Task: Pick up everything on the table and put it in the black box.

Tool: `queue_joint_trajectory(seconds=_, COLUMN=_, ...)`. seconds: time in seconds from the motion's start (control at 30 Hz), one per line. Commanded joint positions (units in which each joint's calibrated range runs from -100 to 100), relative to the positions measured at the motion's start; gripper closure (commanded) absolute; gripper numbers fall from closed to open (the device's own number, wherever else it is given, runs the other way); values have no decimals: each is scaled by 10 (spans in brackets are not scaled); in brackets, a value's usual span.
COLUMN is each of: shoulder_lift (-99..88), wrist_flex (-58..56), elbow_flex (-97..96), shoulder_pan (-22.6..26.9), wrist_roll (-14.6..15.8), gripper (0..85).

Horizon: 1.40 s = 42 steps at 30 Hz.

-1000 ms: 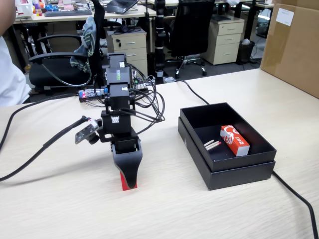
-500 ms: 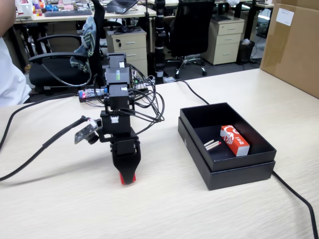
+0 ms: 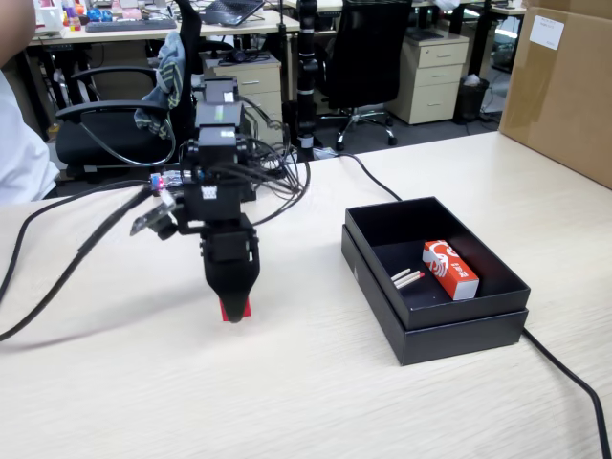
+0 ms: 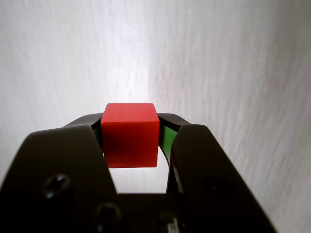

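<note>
Gripping the cube (image 4: 129,135) between its two jaws, the hand (image 3: 232,308) hangs just above the tabletop (image 3: 306,402), off to the left of the box (image 3: 432,277) in the fixed view. The wrist view shows the hold plainly: the jaws press on opposite flat faces, with the cube's top and front face bare and the pale tabletop blurred beyond it.

The cube looks small, stiff and light — a plain block that should not give under the squeeze. Its matte faces probably offer fair friction, and a grip on two parallel sides, as here, seems the soundest one; a corner hold would likely let it twist out.

The box sits well apart to the right, its low walls rising above a wider base. Inside lie a red-and-white carton (image 3: 450,269) and some pale sticks (image 3: 407,278), both toward the front half, so the back part of the floor is bare. The tabletop between hand and box is open — only the near wall needs clearing. A cable (image 3: 564,378) trails off the box's far corner, out of the way.
</note>
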Motion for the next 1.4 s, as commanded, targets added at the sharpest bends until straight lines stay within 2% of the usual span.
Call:
queue_joint_trajectory(seconds=0.0, shoulder_lift=-160, wrist_flex=-2, elbow_flex=-17, shoulder_pan=8, wrist_roll=16, gripper=846)
queue_joint_trajectory(seconds=0.2, shoulder_lift=-316, wrist_flex=-2, elbow_flex=-80, shoulder_pan=57, wrist_roll=34, gripper=846)
queue_joint_trajectory(seconds=0.37, shoulder_lift=-375, wrist_flex=-2, elbow_flex=-73, shoulder_pan=133, wrist_roll=58, gripper=846)
queue_joint_trajectory(seconds=0.53, shoulder_lift=-281, wrist_flex=5, elbow_flex=11, shoulder_pan=209, wrist_roll=74, gripper=846)
queue_joint_trajectory(seconds=0.63, shoulder_lift=-181, wrist_flex=9, elbow_flex=49, shoulder_pan=231, wrist_roll=74, gripper=846)
queue_joint_trajectory(seconds=0.73, shoulder_lift=-111, wrist_flex=9, elbow_flex=62, shoulder_pan=240, wrist_roll=75, gripper=846)
queue_joint_trajectory(seconds=0.77, shoulder_lift=-22, wrist_flex=9, elbow_flex=45, shoulder_pan=242, wrist_roll=77, gripper=845)
queue_joint_trajectory(seconds=0.97, shoulder_lift=21, wrist_flex=9, elbow_flex=20, shoulder_pan=238, wrist_roll=77, gripper=843)
queue_joint_trajectory(seconds=1.0, shoulder_lift=29, wrist_flex=9, elbow_flex=3, shoulder_pan=237, wrist_roll=77, gripper=755)
queue_joint_trajectory(seconds=1.03, shoulder_lift=31, wrist_flex=9, elbow_flex=-7, shoulder_pan=237, wrist_roll=77, gripper=741)
queue_joint_trajectory(seconds=1.3, shoulder_lift=41, wrist_flex=9, elbow_flex=-17, shoulder_pan=236, wrist_roll=78, gripper=734)
queue_joint_trajectory(seconds=1.33, shoulder_lift=42, wrist_flex=9, elbow_flex=-18, shoulder_pan=236, wrist_roll=77, gripper=688)
queue_joint_trajectory(seconds=1.37, shoulder_lift=44, wrist_flex=9, elbow_flex=-21, shoulder_pan=237, wrist_roll=75, gripper=592)
